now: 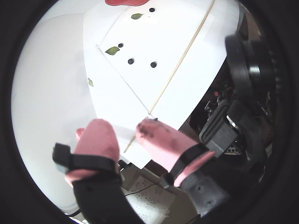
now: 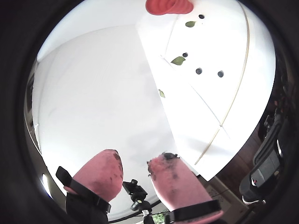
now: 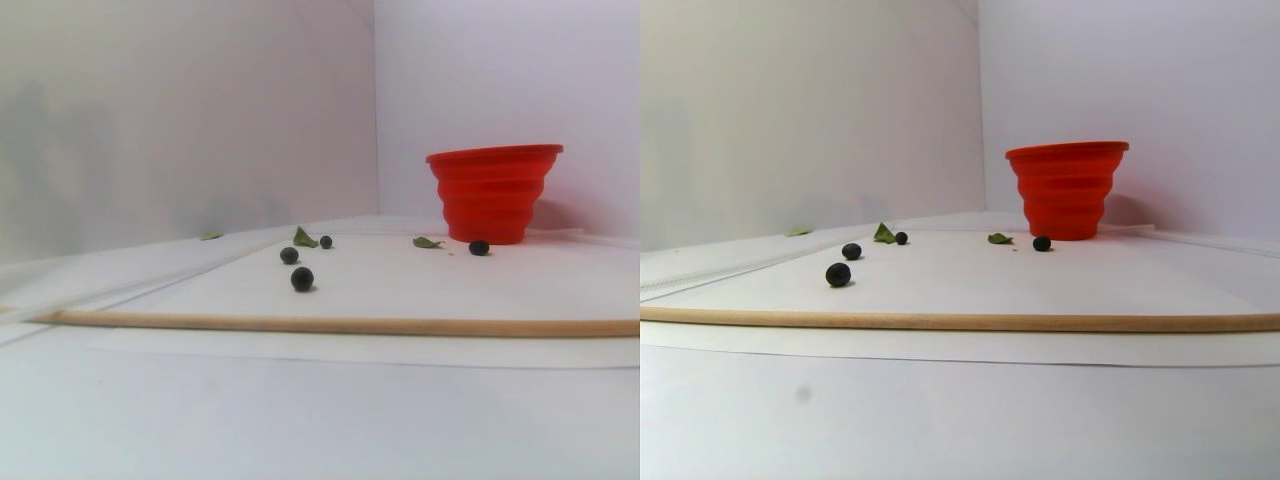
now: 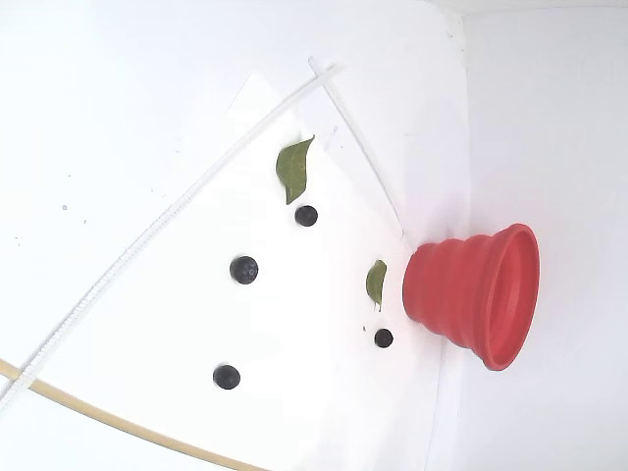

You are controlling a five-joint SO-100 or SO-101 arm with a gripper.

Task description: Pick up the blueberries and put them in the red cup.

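Observation:
Several small dark blueberries lie loose on the white sheet: one (image 4: 384,338) close to the red cup (image 4: 471,294), the others (image 4: 243,269) (image 4: 227,377) (image 4: 306,216) farther from it. In a wrist view the berries (image 1: 131,61) and the cup (image 1: 122,2) sit far ahead at the top edge; they also show in the other one, berries (image 2: 198,71) and cup (image 2: 168,5). The stereo pair view shows the cup (image 3: 493,195) upright with a berry (image 3: 479,247) beside its base. My gripper (image 1: 122,128) (image 2: 135,158) has pink padded fingers, open and empty, well back from the berries.
A thin wooden stick (image 3: 330,325) lies across the sheet's near side, to the right of the berries (image 1: 180,65) in the wrist views. Green leaves (image 4: 292,169) (image 4: 376,283) lie among the berries. White walls close the back and side. Dark equipment (image 1: 243,116) stands off the table's edge.

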